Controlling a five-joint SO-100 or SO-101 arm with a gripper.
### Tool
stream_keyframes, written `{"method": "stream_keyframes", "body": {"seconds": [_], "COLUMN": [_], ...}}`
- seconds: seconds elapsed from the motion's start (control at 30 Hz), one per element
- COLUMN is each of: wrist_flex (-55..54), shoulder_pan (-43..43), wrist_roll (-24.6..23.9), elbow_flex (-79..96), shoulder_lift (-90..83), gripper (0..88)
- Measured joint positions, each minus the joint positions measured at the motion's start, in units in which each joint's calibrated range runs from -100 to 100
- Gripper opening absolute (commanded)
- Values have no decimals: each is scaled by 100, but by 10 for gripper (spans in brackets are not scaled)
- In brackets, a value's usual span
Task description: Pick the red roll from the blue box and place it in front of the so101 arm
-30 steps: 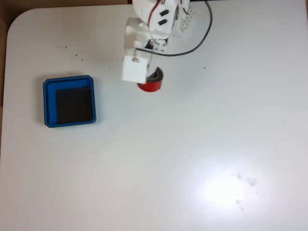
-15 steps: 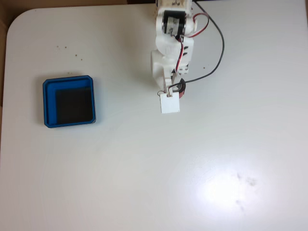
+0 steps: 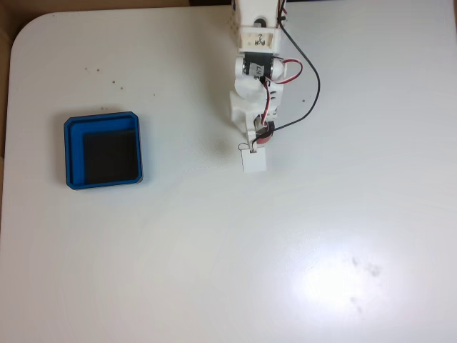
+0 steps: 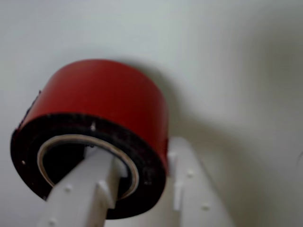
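Red roll (image 4: 102, 111) pinched in the gripper (image 4: 137, 189): one finger through its hole, the other outside its wall. Blue box (image 3: 103, 151) sits left in the fixed view, wide bare worktop (image 3: 214, 271) around. Arm (image 3: 255, 71) right of it hides most of the roll; its base is cut off at the top edge.

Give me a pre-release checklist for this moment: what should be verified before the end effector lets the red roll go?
1. Red roll gripped, one finger through its hole, the other outside: ok.
2. Roll out of the blue box: ok.
3. Roll in front of the so101 arm, over bare table: ok.
4. Roll resting on the table: cannot tell.
5. Cable away from the end effector: no.
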Motion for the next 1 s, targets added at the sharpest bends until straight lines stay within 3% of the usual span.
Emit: {"method": "stream_keyframes", "body": {"seconds": [0.33,1.0], "wrist_flex": [-8,-8], "shoulder_pan": [-554,-386], "wrist_roll": [0,25], "elbow_flex": [314,646], "shoulder_lift": [-711,-728], "gripper": [11,11]}}
